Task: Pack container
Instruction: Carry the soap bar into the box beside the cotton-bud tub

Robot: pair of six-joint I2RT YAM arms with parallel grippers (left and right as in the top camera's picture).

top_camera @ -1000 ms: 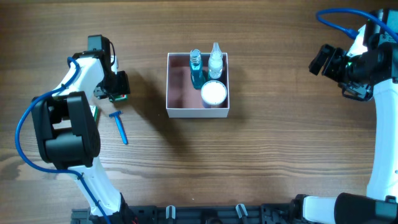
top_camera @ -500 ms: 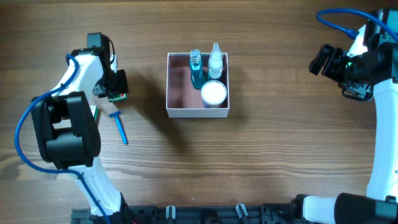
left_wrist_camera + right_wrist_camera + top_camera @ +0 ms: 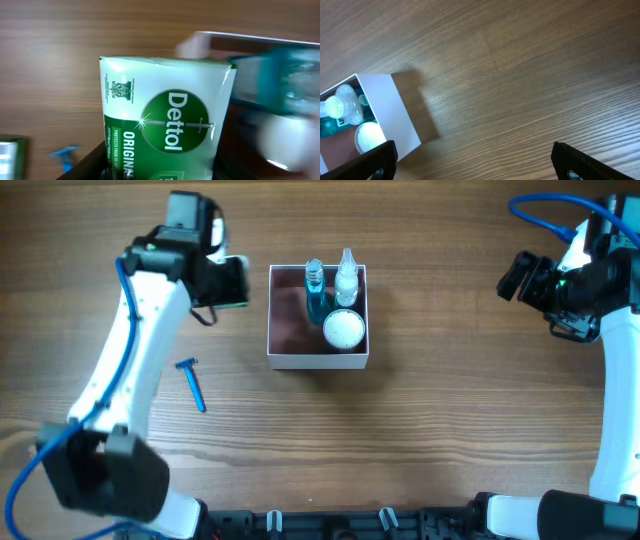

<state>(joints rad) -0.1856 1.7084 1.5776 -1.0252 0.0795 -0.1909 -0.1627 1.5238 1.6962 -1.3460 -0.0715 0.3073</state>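
Left gripper (image 3: 233, 281) is clenched on a green and white soap pack (image 3: 165, 125), with one finger on each side. It hangs over the worktop (image 3: 430, 440) close to the far edge, just beside the left wall of the container (image 3: 318, 361). There is a small gap between the two. The soap pack is outside the container. In the left wrist view the pack fills the middle, and the word Dettol shows in white on a dark green circle. A white corner of the container shows behind it, up and to the right, but that part is blurry.

The container sits in the middle of the worktop, a bit closer to the far edge. It is square and low, with white walls and a pink floor. Three things stand in its right half. A blue bottle (image 3: 315, 292) and a clear bottle (image 3: 346, 278) with a white cap are side by side at the far wall. A round white jar (image 3: 343, 330) is just in front of them. The left half of the pink floor is bare.

A blue razor (image 3: 190, 383) lies flat on the worktop, toward the left edge and well apart from the container.

The right gripper (image 3: 475, 162) hangs near the right edge, well apart from the container. Its fingers are spread wide and it holds nothing.
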